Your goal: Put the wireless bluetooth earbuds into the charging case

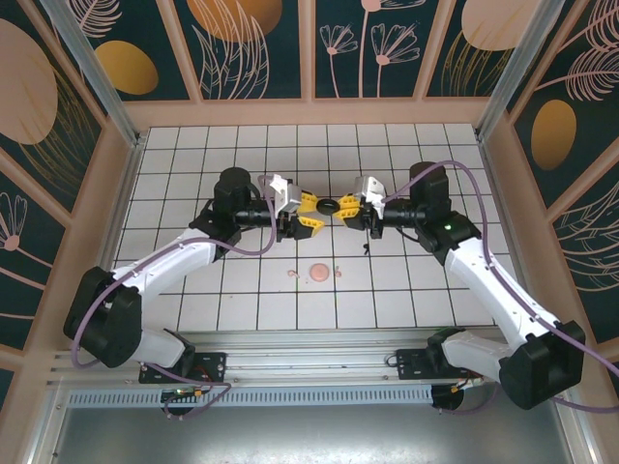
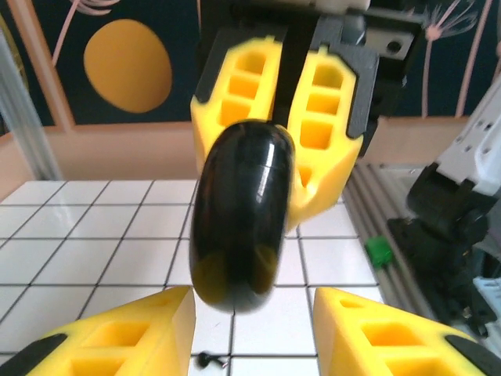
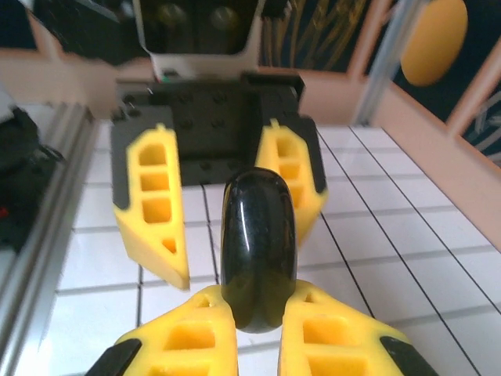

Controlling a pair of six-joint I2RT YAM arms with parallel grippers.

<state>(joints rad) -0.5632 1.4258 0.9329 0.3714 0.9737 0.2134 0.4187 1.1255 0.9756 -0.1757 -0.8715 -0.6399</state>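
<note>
Case pinched by right claw

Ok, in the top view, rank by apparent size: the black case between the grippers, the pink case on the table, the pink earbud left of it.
1 and 2, unranked: black case and pink case look about alike; the black one is held up, nearer the camera.
3: pink earbud, clearly the smallest.
</note>
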